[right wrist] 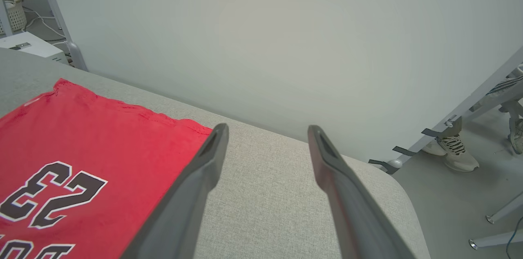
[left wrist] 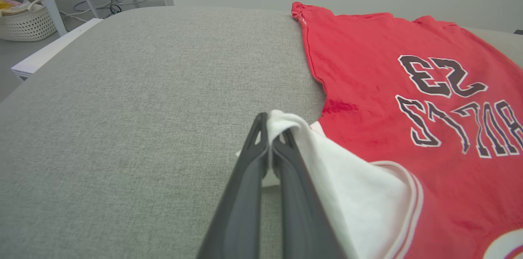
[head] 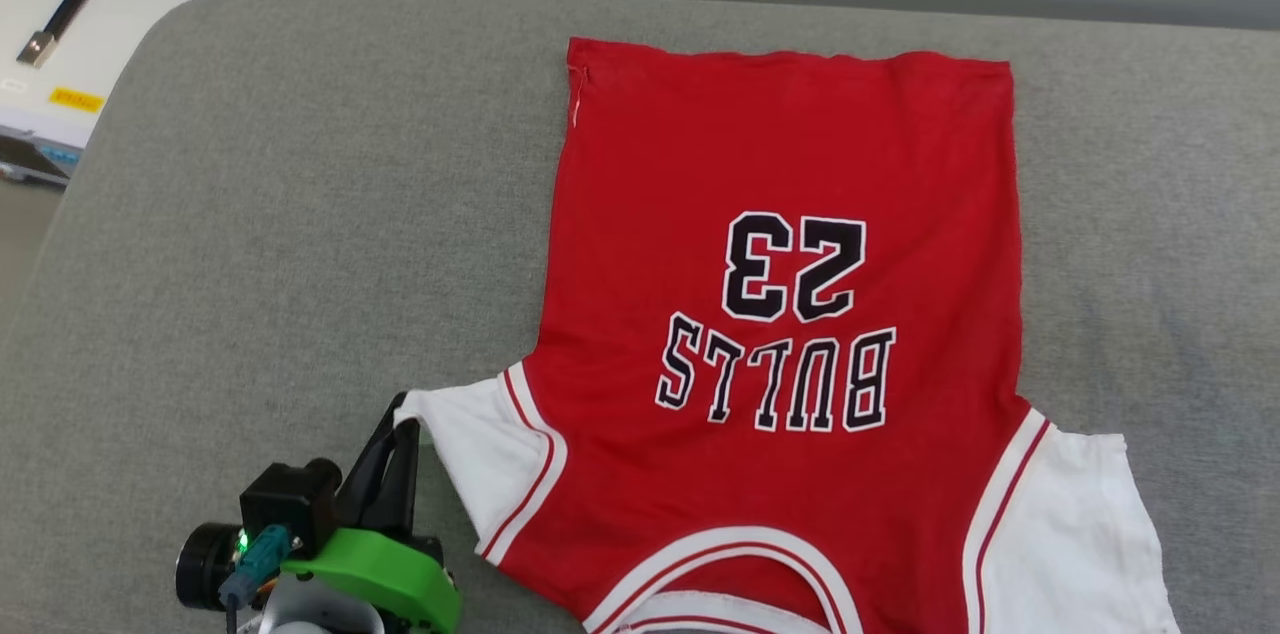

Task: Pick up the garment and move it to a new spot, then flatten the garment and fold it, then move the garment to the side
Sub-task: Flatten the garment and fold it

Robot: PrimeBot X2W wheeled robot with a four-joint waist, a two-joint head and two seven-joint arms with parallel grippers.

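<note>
You look to be in the flattening step. The garment lies spread on the grey pad, print up, hem at the far side and collar at your near edge. It sits right of centre, with a broad bare stretch of pad on your left.

Your left gripper is clenched on the tip of the white left sleeve, which rises a little off the pad where the fingers pinch it. Your right gripper is released, jaws wide and holding nothing, above bare pad just beside the garment's right edge. The right sleeve lies out flat.

The body looks smooth already, so the next move is likely to keep hold of the left sleeve and draw it further out. Draw the sleeve outward gently, because a hard pull would probably drag the whole garment askew.

Nothing lies on the pad in your way. A white box stands off the far-left corner, a basket and cables sit on the floor beyond, and a person's shoes show past the right end. Mind the pad's rounded right corner near your open gripper.
</note>
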